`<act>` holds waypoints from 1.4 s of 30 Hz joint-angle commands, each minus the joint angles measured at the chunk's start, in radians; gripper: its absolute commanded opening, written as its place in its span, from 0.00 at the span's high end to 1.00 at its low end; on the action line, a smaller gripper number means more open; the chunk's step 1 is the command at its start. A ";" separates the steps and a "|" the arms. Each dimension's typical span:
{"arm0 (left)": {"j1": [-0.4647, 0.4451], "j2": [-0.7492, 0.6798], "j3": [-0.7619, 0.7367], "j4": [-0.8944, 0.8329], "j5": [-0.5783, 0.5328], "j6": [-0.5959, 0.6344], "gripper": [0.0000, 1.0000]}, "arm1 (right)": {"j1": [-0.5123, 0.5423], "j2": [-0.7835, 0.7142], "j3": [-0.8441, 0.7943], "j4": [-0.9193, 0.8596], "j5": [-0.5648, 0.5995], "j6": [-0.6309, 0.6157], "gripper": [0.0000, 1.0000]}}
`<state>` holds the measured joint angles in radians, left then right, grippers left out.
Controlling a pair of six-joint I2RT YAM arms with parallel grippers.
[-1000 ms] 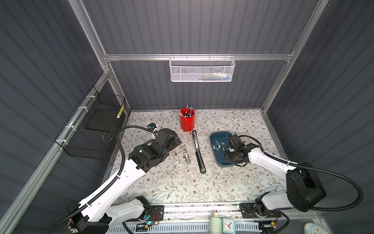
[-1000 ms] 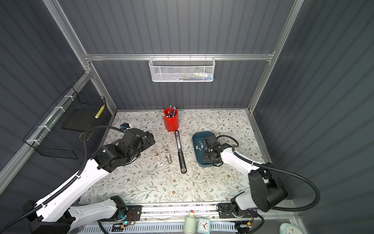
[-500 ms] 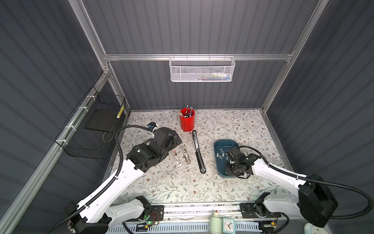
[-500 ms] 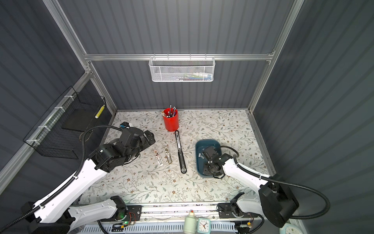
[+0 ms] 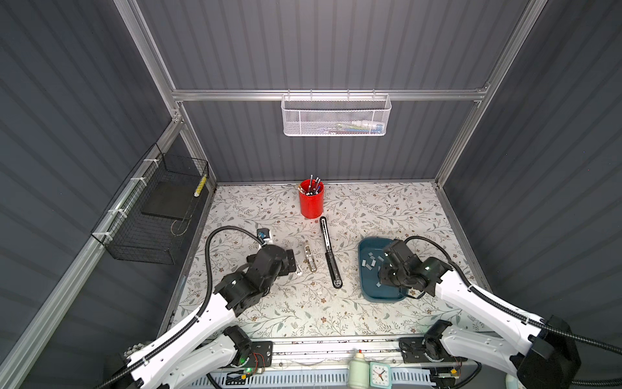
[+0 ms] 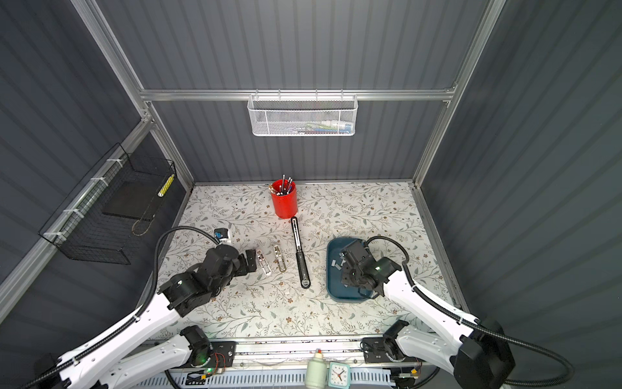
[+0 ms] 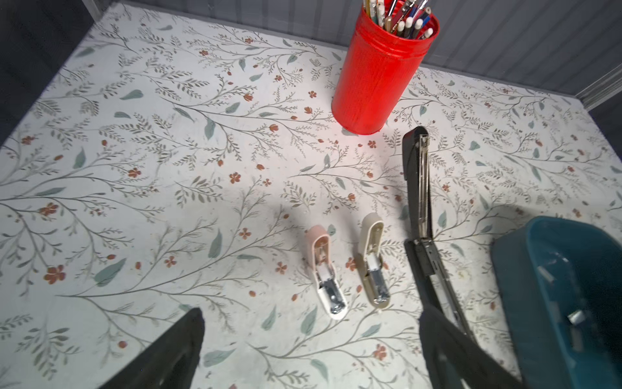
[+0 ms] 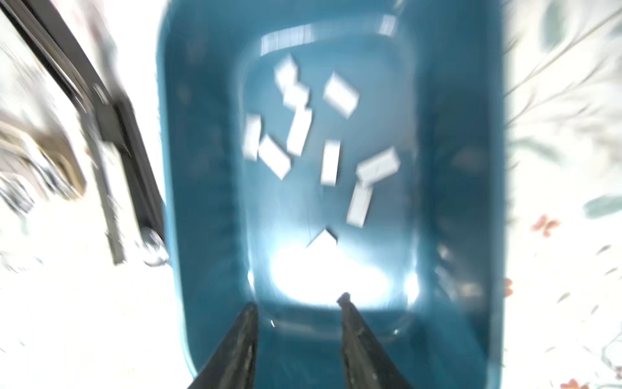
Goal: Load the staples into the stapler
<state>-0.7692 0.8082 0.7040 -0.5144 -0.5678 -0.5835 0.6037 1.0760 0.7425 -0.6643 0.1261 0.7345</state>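
Observation:
Several pale grey staples (image 8: 298, 131) lie loose in a teal tray (image 8: 202, 168), also seen in both top views as staples (image 5: 368, 262) (image 6: 336, 263). My right gripper (image 8: 298, 303) hangs over the tray's near end, open, with nothing between its fingers; this view is blurred. A long black stapler (image 5: 330, 256) (image 6: 300, 257) (image 7: 419, 188) lies folded open flat at mid table. Left of it lie a small beige stapler (image 7: 372, 261) (image 6: 279, 258) and a small pink-white stapler (image 7: 324, 272) (image 6: 263, 262), both open. My left gripper (image 7: 311, 323) (image 6: 250, 261) stands wide open and empty just short of the pink-white one.
A red cup (image 5: 311, 202) of pens stands at the back middle, just beyond the black stapler's far end. The teal tray (image 5: 365, 246) sits right of the black stapler. A black wire basket (image 5: 151, 215) hangs on the left wall, a white mesh basket (image 5: 336, 114) on the back wall.
My right arm has drawn back toward the front edge, and the teal tray has shifted forward with it. The left arm has come down and turned.

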 commanded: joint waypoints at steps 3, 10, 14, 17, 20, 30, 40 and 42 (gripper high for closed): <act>0.000 -0.038 -0.050 0.000 -0.231 0.089 0.00 | -0.049 0.101 0.069 0.092 0.025 -0.053 0.62; 0.001 0.056 -0.085 -0.032 -0.336 0.028 0.00 | -0.059 0.317 0.180 0.126 0.082 -0.066 0.68; 0.000 0.032 -0.092 -0.031 -0.375 0.032 0.00 | -0.061 0.379 0.185 0.151 0.107 -0.062 0.67; 0.001 0.008 -0.107 -0.017 -0.389 0.038 0.00 | -0.070 0.416 0.187 0.158 0.111 -0.061 0.66; 0.000 0.016 -0.102 -0.025 -0.413 0.025 0.00 | -0.075 0.448 0.181 0.177 0.092 -0.059 0.66; 0.000 0.077 -0.074 -0.043 -0.423 0.010 0.00 | -0.080 0.550 0.188 0.217 0.066 -0.052 0.65; 0.000 0.055 -0.084 -0.036 -0.417 0.017 0.00 | -0.081 0.594 0.189 0.218 0.087 -0.053 0.66; 0.000 0.054 -0.087 -0.035 -0.415 0.018 0.00 | -0.081 0.606 0.189 0.222 0.087 -0.056 0.66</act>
<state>-0.7692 0.8772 0.6083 -0.5373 -0.9619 -0.5533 0.5251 1.6615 0.9131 -0.4381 0.1982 0.6796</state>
